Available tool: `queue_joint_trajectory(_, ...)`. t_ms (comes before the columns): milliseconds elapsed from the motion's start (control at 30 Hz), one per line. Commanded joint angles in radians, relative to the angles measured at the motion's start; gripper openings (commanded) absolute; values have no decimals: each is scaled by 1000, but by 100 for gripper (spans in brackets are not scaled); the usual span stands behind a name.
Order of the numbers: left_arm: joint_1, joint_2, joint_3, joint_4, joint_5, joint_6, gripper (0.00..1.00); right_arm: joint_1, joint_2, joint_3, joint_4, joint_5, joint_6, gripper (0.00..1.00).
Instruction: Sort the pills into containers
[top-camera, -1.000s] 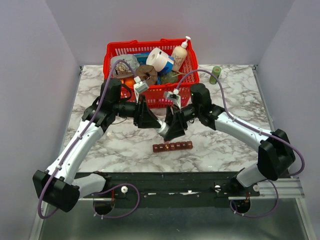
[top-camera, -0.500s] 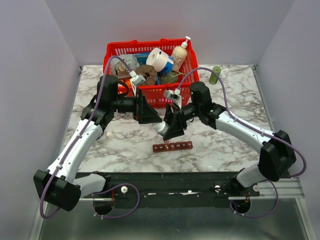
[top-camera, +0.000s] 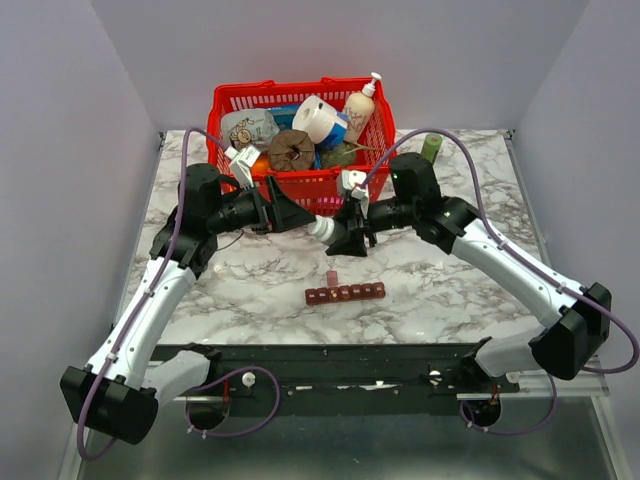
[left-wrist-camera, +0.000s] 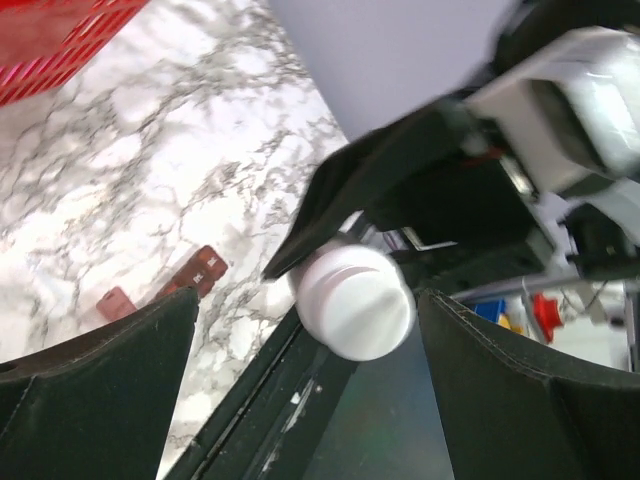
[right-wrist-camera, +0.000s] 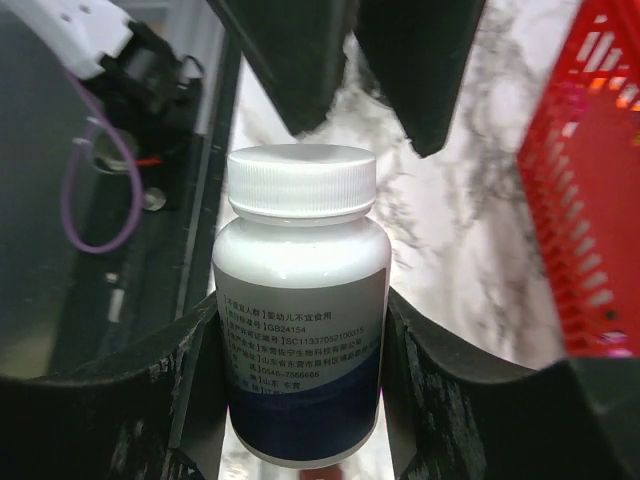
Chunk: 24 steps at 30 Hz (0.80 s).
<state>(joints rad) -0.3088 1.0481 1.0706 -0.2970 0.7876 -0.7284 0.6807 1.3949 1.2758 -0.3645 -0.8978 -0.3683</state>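
Observation:
My right gripper (top-camera: 338, 236) is shut on a white pill bottle (top-camera: 322, 229) with a blue and white label (right-wrist-camera: 300, 350), held on its side above the table. Its white screw cap (right-wrist-camera: 300, 180) is on and points at my left gripper (top-camera: 300, 220), which stands open just short of the cap (left-wrist-camera: 355, 300) without touching it. The containers (top-camera: 345, 293), a dark red-brown strip of small compartments, lie on the marble below; one end (left-wrist-camera: 203, 272) shows in the left wrist view. A few small pale pills are in view in the strip's open compartment.
A small red lid (top-camera: 332, 277) lies open just behind the strip. A red mesh basket (top-camera: 228, 100) full of household items stands at the back. A green bottle (top-camera: 432, 148) stands at the back right. The table's dark front rail (top-camera: 350, 372) runs along the near edge.
My left gripper has opened, let go of the cap and drawn back to the left. My right arm has carried the bottle slightly towards the basket, uncovering the small red lid.

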Motion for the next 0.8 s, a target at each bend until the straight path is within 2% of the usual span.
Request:
queue_joint_trajectory(0, -1, -7, -67, 62, -111, -179, 99, 55, -30, 48, -99, 271, -176, 8)
queue_joint_trajectory(67, -19, 1, -74, 140, -97, -252, 99, 86, -22, 51, -109, 341, -205, 8)
queue_joint_trajectory(200, -41, 21, -43, 134, -110, -249, 99, 137, -10, 56, -106, 462, -230, 8)
queue_joint_trajectory(533, -47, 32, -46, 42, -136, -192, 90, 148, 10, 76, -106, 514, -233, 8)
queue_joint_trajectory(767, -55, 36, -50, 64, -114, -203, 81, 149, 29, 88, -106, 527, -227, 8)
